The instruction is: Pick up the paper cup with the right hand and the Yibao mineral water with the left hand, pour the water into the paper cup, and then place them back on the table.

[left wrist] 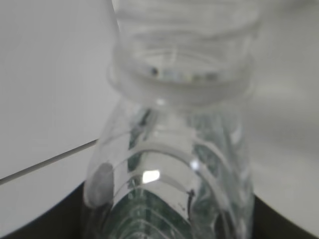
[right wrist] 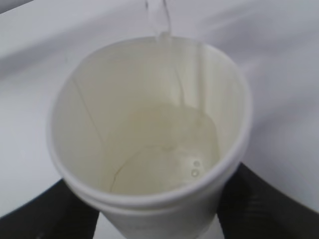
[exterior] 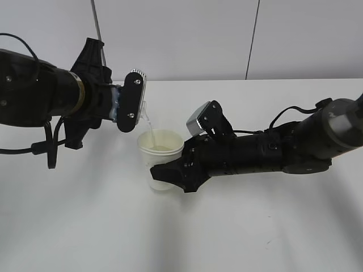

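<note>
My left gripper (exterior: 119,105) is shut on the Yibao mineral water bottle (exterior: 142,109) and holds it tipped over the paper cup (exterior: 161,161). A thin stream of water (exterior: 150,126) falls from the neck into the cup. In the left wrist view the clear ribbed bottle (left wrist: 172,179) fills the frame, with its open threaded neck (left wrist: 179,64) at the top and black fingers (left wrist: 294,224) at the bottom corners. My right gripper (exterior: 170,170) is shut on the cup, which is upright just above the table (exterior: 238,238). In the right wrist view the cup (right wrist: 149,199) holds shallow water (right wrist: 164,149) between black fingers (right wrist: 271,209).
The back edge of the table (exterior: 272,79) meets a pale wall with a dark vertical seam (exterior: 252,39). A thin grey pole (exterior: 96,22) rises behind the left arm. The right forearm (exterior: 283,150) lies low across the right of the table.
</note>
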You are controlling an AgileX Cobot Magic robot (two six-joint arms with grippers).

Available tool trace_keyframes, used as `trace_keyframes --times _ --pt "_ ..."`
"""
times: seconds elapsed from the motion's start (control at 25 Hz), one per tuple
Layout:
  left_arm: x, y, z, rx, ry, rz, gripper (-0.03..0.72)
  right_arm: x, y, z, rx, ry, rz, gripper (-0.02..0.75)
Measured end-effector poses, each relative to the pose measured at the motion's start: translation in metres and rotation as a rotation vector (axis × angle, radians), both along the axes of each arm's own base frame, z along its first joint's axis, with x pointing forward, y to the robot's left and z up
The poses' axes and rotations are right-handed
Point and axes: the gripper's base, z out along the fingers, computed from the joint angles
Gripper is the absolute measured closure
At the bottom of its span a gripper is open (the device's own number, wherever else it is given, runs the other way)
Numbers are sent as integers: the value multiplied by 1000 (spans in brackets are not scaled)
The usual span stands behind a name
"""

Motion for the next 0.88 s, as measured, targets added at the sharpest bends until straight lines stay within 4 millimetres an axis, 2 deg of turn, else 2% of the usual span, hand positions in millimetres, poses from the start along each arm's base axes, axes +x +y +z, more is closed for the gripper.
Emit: trace_keyframes --times 0.88 --pt "0 0 0 7 -5 -4 316 0 0 0 -1 0 -2 231"
